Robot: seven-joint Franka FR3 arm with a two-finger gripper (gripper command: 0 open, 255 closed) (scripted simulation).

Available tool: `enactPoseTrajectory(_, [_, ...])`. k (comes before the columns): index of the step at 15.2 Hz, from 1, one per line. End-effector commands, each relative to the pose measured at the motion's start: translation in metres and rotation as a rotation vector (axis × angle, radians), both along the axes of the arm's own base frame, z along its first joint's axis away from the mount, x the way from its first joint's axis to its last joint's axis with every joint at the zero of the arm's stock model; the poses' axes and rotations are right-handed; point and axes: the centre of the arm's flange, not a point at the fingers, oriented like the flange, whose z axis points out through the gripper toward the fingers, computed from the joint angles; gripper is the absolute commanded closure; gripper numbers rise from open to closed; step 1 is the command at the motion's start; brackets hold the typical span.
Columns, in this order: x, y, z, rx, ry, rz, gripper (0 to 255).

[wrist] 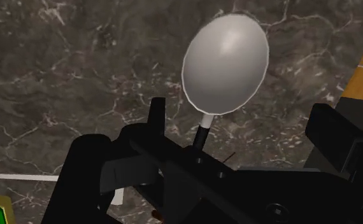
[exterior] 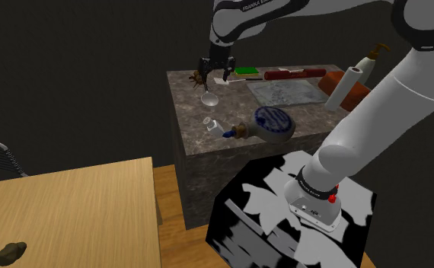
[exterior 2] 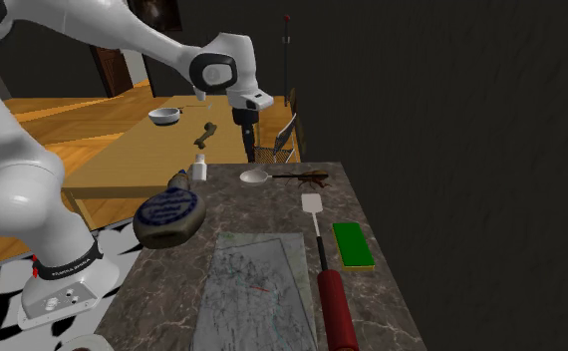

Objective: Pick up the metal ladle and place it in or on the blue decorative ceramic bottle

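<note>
The ladle lies on the dark marble counter; its pale grey bowl joins a thin dark stem, with a separate ornate brownish object by its end. My black gripper hovers just over the handle end, open, with the fingers standing wide apart on either side of the stem and not touching it. The blue-and-white bottle lies on its side near the counter's front edge, toward the stand from the ladle.
A small white bottle stands between ladle and blue bottle. Further along the counter are a spatula, a green block, a red cylinder, a glass sheet, a paper roll and a soap dispenser. A wooden table sits beside the counter.
</note>
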Motion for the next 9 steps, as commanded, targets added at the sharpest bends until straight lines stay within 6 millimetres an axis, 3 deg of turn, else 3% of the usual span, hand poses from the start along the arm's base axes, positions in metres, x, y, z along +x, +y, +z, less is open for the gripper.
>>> enactPoseTrajectory(1, [0.02,-0.008,-0.019,-0.001,-0.001,-0.062,0])
enactPoseTrajectory(6, [0.067,-0.032,-0.056,-0.003,-0.002,-0.209,0])
enactPoseTrajectory(9, [0.068,-0.033,-0.068,-0.003,-0.002,-0.212,0])
